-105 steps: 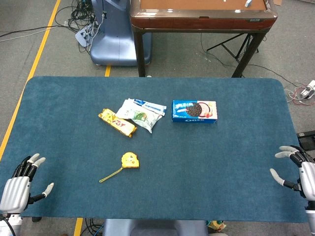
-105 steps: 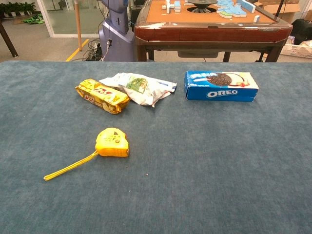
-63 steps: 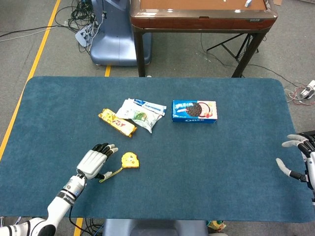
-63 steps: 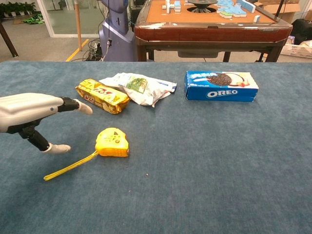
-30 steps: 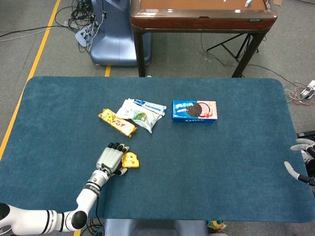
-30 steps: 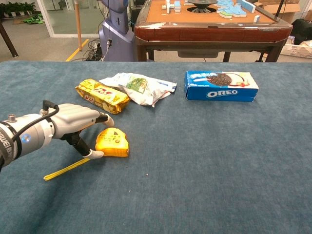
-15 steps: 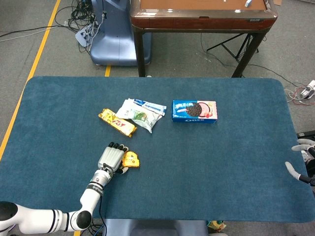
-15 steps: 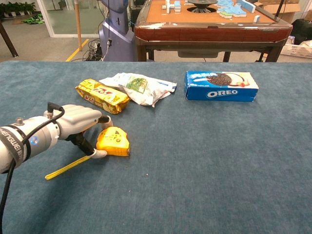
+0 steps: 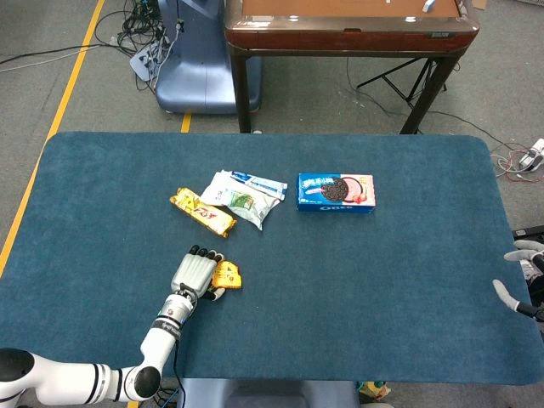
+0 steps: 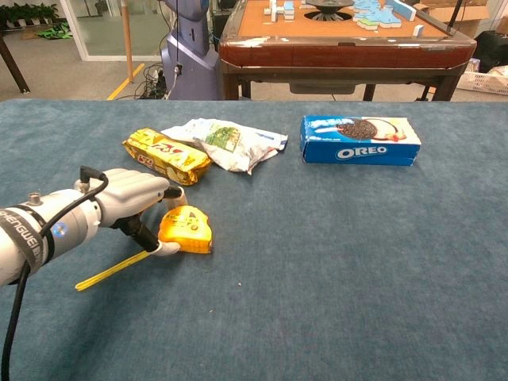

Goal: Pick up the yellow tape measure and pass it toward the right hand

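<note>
While the yellow tape measure (image 10: 185, 229) sits on the blue felt table (image 10: 333, 262), low and left of centre, about 7 o'clock from the middle of the cloth, you've only got the grasp half made. Your left hand (image 10: 136, 200) is at its 9 o'clock side, thumb tip touching the near left edge of the case and fingers against the far left side; whether it's a firm grip I cannot tell, the case looks to be resting on the felt. Lift and the pass to the right are all left to do, I'd judge.

Case is a squat, rounded hard-plastic block, glossy, with a thin flat yellow strap (image 10: 111, 272) trailing out to 8 o'clock on the cloth. Likely slick, so wrap it well.

Your right hand (image 9: 520, 285) is at the table's far 3 o'clock edge, well apart, fingers spread, holding nothing.

At 12 o'clock from the tape: a crinkly yellow snack pack (image 10: 166, 155), just beside it a crumpled white-green foil bag (image 10: 227, 143). At 2 o'clock, a blue Oreo carton (image 10: 359, 140), flat rectangular cardboard.
</note>
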Controlling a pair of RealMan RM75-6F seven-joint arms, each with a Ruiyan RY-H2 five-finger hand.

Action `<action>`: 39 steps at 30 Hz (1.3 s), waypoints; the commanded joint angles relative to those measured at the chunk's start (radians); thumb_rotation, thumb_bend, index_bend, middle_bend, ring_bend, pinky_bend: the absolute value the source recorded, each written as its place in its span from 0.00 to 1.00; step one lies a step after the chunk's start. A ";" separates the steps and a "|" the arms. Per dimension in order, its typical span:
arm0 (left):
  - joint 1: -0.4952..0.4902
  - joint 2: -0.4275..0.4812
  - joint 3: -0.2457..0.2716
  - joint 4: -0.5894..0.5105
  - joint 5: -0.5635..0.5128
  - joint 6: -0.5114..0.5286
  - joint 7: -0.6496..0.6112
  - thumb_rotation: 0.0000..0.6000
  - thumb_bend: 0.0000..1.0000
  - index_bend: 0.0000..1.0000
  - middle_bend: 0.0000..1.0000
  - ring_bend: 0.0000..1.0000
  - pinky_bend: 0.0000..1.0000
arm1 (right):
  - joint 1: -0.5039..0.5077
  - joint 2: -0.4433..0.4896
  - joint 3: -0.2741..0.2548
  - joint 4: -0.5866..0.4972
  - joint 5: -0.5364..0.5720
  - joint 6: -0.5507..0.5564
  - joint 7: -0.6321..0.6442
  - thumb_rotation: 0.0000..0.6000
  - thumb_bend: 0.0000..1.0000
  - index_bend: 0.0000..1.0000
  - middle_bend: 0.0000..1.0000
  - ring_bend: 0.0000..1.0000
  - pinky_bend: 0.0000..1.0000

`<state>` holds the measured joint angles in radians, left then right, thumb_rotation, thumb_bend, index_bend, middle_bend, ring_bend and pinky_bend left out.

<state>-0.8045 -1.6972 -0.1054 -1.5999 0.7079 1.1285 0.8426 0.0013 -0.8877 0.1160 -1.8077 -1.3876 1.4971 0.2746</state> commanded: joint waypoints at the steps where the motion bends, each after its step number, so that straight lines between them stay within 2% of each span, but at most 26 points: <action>1: -0.005 -0.003 -0.001 0.000 -0.006 -0.002 0.007 0.84 0.25 0.22 0.24 0.17 0.10 | -0.001 0.002 -0.001 -0.001 0.001 -0.001 -0.001 1.00 0.34 0.41 0.27 0.16 0.18; 7: -0.012 -0.017 -0.005 0.013 -0.017 -0.003 0.012 0.85 0.25 0.23 0.24 0.18 0.11 | -0.007 0.005 -0.001 0.001 0.006 0.001 0.004 1.00 0.34 0.41 0.27 0.16 0.18; 11: -0.005 -0.026 -0.006 0.032 0.006 0.003 -0.016 0.85 0.25 0.31 0.30 0.22 0.11 | -0.010 0.009 0.000 0.001 0.006 0.004 0.007 1.00 0.34 0.41 0.27 0.16 0.18; 21: 0.043 0.019 -0.028 0.029 0.080 -0.033 -0.196 0.88 0.25 0.40 0.41 0.31 0.16 | 0.019 0.011 0.009 -0.026 -0.031 -0.010 -0.016 1.00 0.34 0.41 0.27 0.16 0.18; 27: 0.072 0.116 -0.083 -0.068 0.081 -0.095 -0.355 0.88 0.25 0.41 0.41 0.32 0.18 | 0.087 -0.003 0.034 -0.079 -0.075 -0.054 -0.062 1.00 0.35 0.41 0.27 0.16 0.18; 32: 0.087 0.200 -0.125 -0.162 0.088 -0.101 -0.428 0.88 0.25 0.41 0.42 0.32 0.19 | 0.175 -0.038 0.059 -0.131 -0.094 -0.135 -0.131 1.00 0.35 0.40 0.27 0.16 0.18; 39: 0.082 0.308 -0.186 -0.294 0.037 -0.104 -0.478 0.87 0.25 0.40 0.42 0.32 0.20 | 0.352 -0.148 0.127 -0.197 -0.022 -0.303 -0.242 1.00 0.35 0.32 0.22 0.13 0.18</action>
<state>-0.7194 -1.4149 -0.2708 -1.8615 0.7660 1.0260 0.3764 0.2963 -0.9929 0.2135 -1.9781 -1.4452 1.2506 0.0774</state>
